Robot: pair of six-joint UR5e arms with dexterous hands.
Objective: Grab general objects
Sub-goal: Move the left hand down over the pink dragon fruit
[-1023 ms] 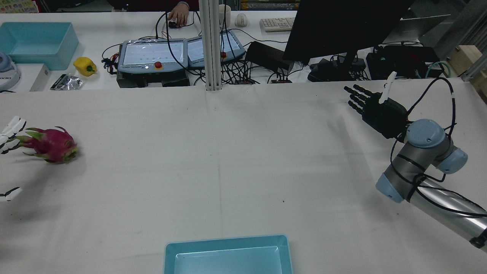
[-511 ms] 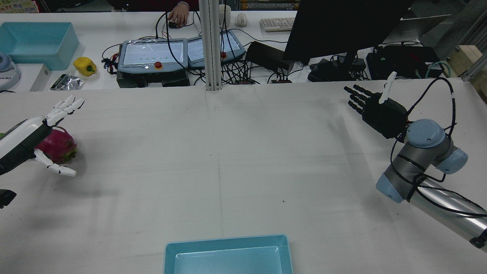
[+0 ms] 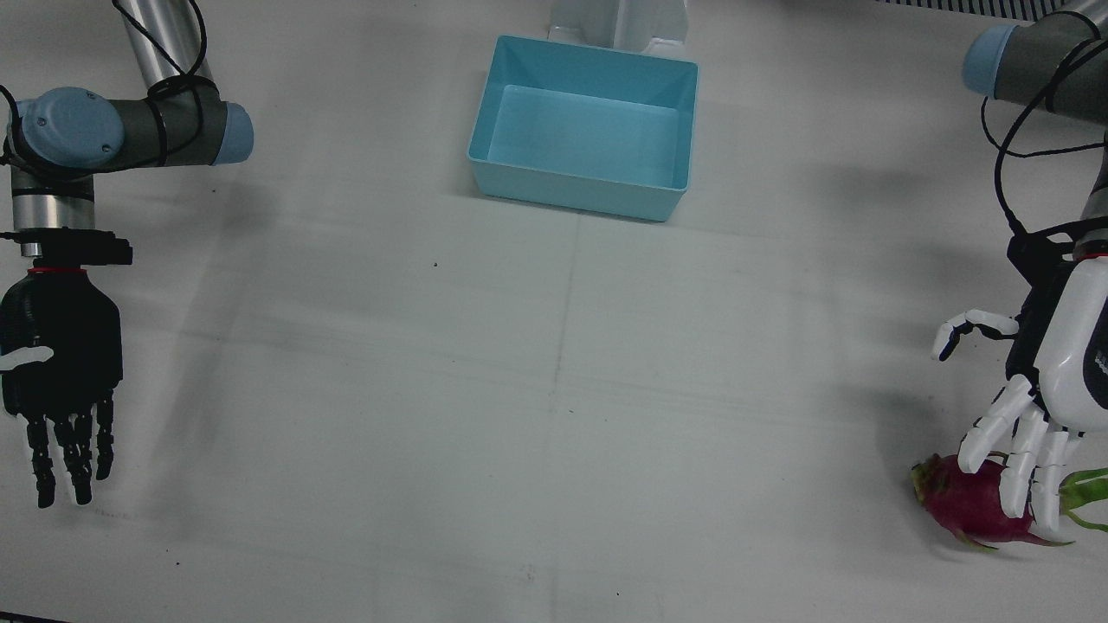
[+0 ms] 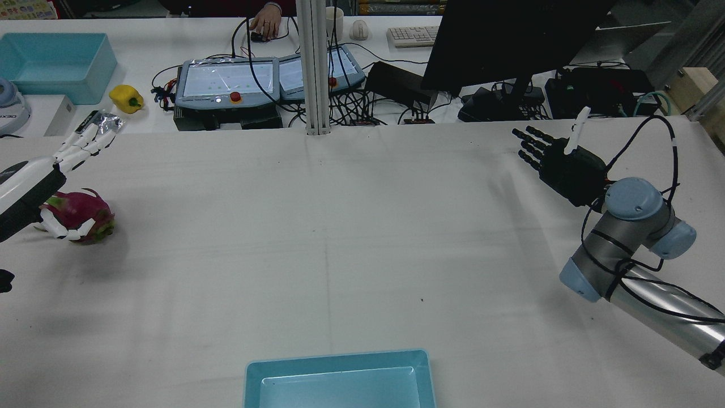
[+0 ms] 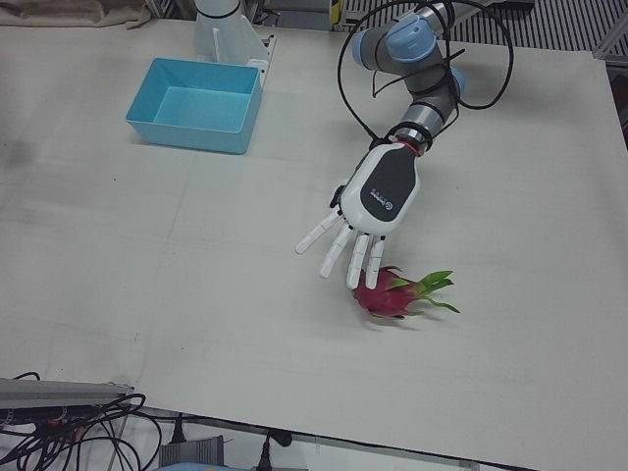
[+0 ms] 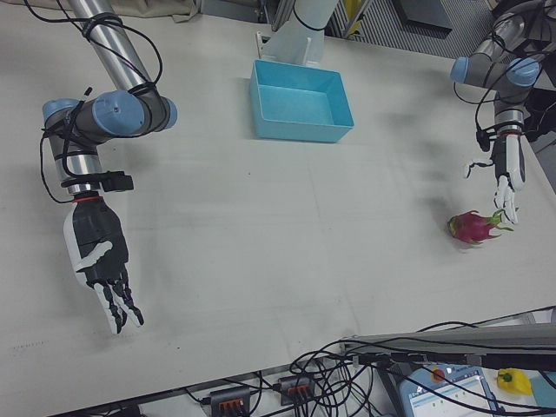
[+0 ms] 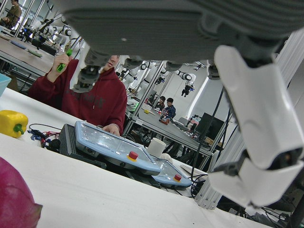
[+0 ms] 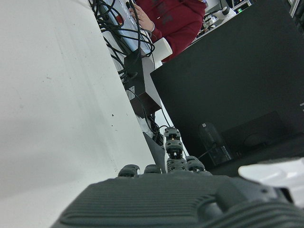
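While splayed: scaly oval dragon fruit (image 5: 391,293)

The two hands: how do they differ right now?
The left hand is white and hovers over the dragon fruit, fingers above it; the right hand is black with nothing beneath it, far across the table. Both have fingers spread and hold nothing.

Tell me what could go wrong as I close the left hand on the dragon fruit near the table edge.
1. The white left hand is open above the pink dragon fruit with green scales, fingers extending past it; closing now could nudge the rounded fruit so it rolls away.
2. In the front view the fruit lies near the frame's right edge, making contact hard to judge there.
3. Its thin green leaf tips may snag between the fingers.
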